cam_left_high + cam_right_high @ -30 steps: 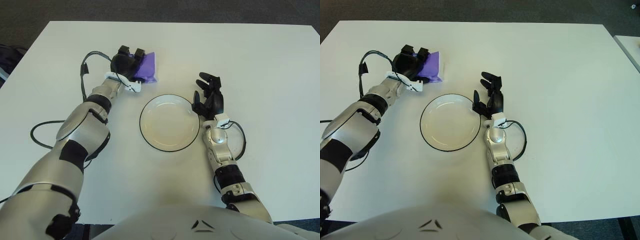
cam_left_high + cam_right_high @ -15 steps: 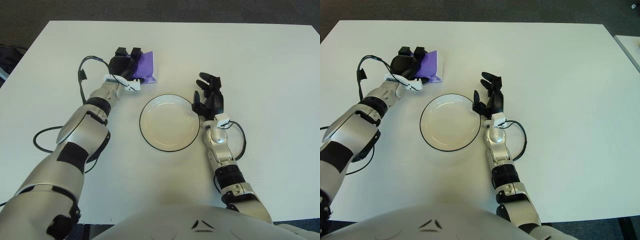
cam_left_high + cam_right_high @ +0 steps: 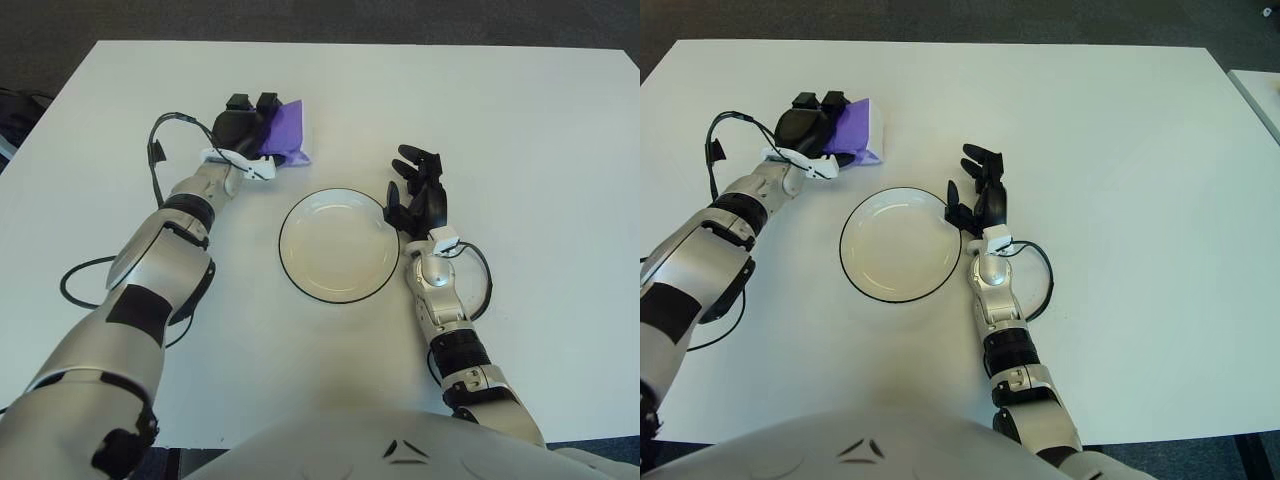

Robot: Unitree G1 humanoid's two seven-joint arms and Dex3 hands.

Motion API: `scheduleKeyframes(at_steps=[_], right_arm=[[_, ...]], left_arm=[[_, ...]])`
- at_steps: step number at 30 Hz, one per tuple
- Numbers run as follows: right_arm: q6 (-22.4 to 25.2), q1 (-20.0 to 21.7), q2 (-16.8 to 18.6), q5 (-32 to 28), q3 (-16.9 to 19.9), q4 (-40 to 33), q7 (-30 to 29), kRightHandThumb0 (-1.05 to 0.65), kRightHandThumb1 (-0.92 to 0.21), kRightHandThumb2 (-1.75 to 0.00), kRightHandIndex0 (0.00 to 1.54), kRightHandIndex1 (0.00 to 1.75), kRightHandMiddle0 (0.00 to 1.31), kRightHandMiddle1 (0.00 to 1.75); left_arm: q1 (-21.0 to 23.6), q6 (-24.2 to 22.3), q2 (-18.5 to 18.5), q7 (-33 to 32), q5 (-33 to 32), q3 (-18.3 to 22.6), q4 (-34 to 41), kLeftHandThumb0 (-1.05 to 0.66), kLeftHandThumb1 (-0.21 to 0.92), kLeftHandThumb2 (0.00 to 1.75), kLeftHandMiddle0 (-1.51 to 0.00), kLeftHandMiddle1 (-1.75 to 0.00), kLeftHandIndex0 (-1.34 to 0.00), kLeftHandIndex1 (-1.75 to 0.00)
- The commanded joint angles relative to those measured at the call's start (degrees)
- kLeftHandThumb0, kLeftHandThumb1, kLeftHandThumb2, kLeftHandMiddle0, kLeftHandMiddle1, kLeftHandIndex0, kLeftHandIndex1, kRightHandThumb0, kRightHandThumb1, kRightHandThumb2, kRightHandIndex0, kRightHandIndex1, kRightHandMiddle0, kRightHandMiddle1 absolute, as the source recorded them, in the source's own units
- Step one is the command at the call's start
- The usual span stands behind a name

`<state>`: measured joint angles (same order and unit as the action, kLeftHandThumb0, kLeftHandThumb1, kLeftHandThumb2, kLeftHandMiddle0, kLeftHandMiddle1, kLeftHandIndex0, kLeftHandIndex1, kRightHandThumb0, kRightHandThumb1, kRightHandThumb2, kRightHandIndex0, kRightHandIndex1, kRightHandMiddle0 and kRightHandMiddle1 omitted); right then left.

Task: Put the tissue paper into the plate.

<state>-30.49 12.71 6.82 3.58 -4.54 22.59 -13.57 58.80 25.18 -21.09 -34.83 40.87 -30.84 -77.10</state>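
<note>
One plate (image 3: 339, 245), one tissue pack (image 3: 288, 135).

It looks like an office or lab room. A plain white table (image 3: 520, 120) fills most of the frame, and dark grey carpet (image 3: 300, 18) runs along the top edge, with another white tabletop (image 3: 1262, 95) at the right edge.

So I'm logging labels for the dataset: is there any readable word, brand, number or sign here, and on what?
None can be read.
Purple tissue paper under the left robot hand: no print shows.
White plate: plain, black rim only.
Right robot hand, beside the plate's right edge: no marking shows.
White table: bare of text.
</note>
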Motion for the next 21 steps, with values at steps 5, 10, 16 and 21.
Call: scheduleKeyframes(at_steps=[5, 10, 16, 21], right_arm=[[1.1, -7.9, 0.4, 0.4, 0.2, 5.1, 0.4, -0.38, -0.67, -0.88, 0.34, 0.79, 0.01, 1.13], [0.9, -7.9, 0.5, 0.3, 0.3, 5.4, 0.7, -0.37, -0.67, -0.88, 0.34, 0.79, 0.01, 1.13], [0.3, -7.3, 0.6, -0.1, 0.7, 6.6, 0.8, -0.33, -0.63, -0.92, 0.36, 0.79, 0.02, 1.13], [0.1, -7.0, 0.6, 0.1, 1.0, 7.0, 0.7, -0.32, -0.62, -0.94, 0.37, 0.81, 0.02, 1.13]], left_arm=[[2.7, 7.1, -2.3, -3.8, -3.9, 5.6, 1.8, -0.45, 0.35, 1.27, -1.15, -1.75, -0.58, -1.75], [2.7, 10.1, -2.0, -4.1, -5.9, 8.2, 2.6, -0.45, 0.35, 1.27, -1.16, -1.75, -0.57, -1.75], [1.0, 18.2, -1.0, 0.6, -12.2, 13.5, 6.1, -0.45, 0.35, 1.27, -1.18, -1.75, -0.58, -1.75], [0.4, 21.5, -1.3, 2.7, -12.9, 14.3, 7.1, -0.45, 0.35, 1.27, -1.19, -1.75, -0.58, -1.75]])
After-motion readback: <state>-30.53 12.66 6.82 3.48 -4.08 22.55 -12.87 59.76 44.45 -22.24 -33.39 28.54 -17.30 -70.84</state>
